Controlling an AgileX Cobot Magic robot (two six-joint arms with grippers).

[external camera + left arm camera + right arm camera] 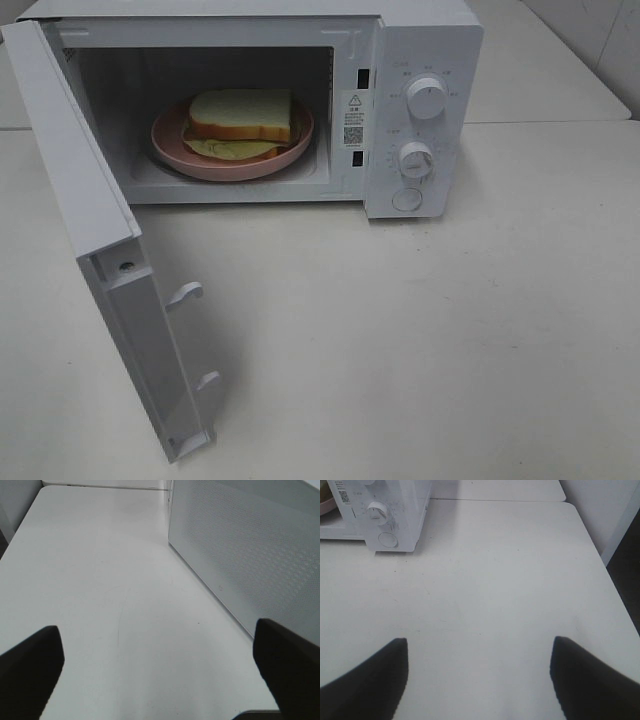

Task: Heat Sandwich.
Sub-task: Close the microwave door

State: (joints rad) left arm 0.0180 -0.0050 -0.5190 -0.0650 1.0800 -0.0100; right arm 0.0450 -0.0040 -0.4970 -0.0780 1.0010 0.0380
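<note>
left gripper (157,672) is spread wide and holds nothing, above the bench (100,580) just beside the outer face of the microwave door (250,545). right gripper (479,680) is wide too, nothing between the jaws, above the bench near the microwave (400,510). the sandwich (240,118) lies on the pink plate (250,170) inside the microwave, whose door stands open.

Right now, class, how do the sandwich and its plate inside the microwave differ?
The sandwich is square-edged, white with tan crust; the plate is round and pink. The sandwich is narrower than the plate. The sandwich lies on top; the plate bears it. Both sit inside the open microwave.
</note>
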